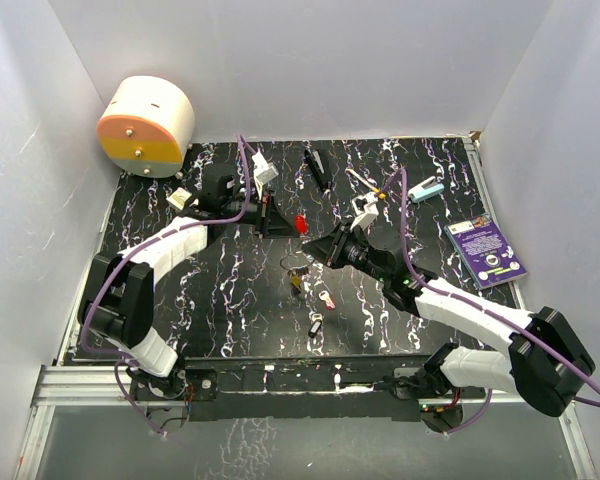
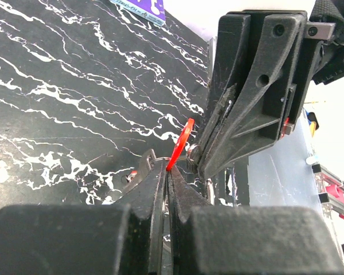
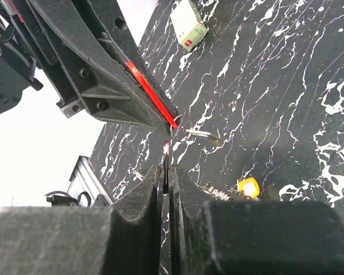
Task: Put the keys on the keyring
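Observation:
My left gripper (image 1: 285, 224) (image 2: 168, 172) is shut on a red-headed key (image 1: 300, 222) (image 2: 180, 143), whose head sticks out past the fingertips. My right gripper (image 1: 310, 250) (image 3: 167, 169) faces it, tips almost touching, shut on a thin metal edge that looks like the keyring (image 1: 298, 264) (image 3: 166, 150). A yellow-headed key (image 1: 298, 283) (image 3: 248, 186) hangs just below the ring. A pink-headed key (image 1: 326, 298) and a black-headed key (image 1: 315, 325) lie loose on the black marbled table (image 1: 220, 300), nearer the arm bases.
An orange-and-cream round device (image 1: 145, 125) stands at the back left. A purple card (image 1: 486, 252) lies at the right. A long black bar (image 1: 317, 168), a white stick with a yellow tip (image 1: 365, 180) and a teal item (image 1: 427, 188) lie at the back. White walls enclose the table.

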You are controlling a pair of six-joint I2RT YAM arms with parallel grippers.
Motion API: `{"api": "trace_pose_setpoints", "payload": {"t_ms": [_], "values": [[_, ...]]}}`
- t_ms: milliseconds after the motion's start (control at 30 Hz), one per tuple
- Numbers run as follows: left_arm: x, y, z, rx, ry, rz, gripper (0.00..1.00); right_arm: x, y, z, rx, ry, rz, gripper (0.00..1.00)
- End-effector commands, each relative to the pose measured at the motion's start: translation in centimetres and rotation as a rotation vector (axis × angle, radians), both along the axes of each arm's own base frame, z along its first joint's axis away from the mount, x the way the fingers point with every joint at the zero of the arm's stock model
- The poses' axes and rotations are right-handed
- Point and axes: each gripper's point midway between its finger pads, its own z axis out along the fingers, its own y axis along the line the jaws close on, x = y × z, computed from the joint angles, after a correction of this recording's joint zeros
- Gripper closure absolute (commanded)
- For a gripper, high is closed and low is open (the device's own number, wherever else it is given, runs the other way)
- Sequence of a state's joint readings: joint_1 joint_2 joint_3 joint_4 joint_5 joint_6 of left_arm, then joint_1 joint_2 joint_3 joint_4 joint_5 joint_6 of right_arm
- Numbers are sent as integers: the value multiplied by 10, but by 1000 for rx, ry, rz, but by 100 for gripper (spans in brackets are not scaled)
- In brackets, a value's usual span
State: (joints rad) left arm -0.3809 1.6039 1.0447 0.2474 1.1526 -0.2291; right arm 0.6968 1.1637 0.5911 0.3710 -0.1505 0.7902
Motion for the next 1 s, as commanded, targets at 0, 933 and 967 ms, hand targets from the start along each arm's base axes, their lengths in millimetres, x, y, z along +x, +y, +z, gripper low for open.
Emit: {"api": "trace_pose_setpoints", "payload": {"t_ms": [0,933,967], "values": [[-19,5,29,-66,-60,-69,100,1,8,37,75,-108,27,92],[-30,5,39,-114,-63,-116,100,0,17,46,133,-135,70,92],[-30,5,39,-117,-65,-117,100,0,18,44,139,-132,72,92]]}}
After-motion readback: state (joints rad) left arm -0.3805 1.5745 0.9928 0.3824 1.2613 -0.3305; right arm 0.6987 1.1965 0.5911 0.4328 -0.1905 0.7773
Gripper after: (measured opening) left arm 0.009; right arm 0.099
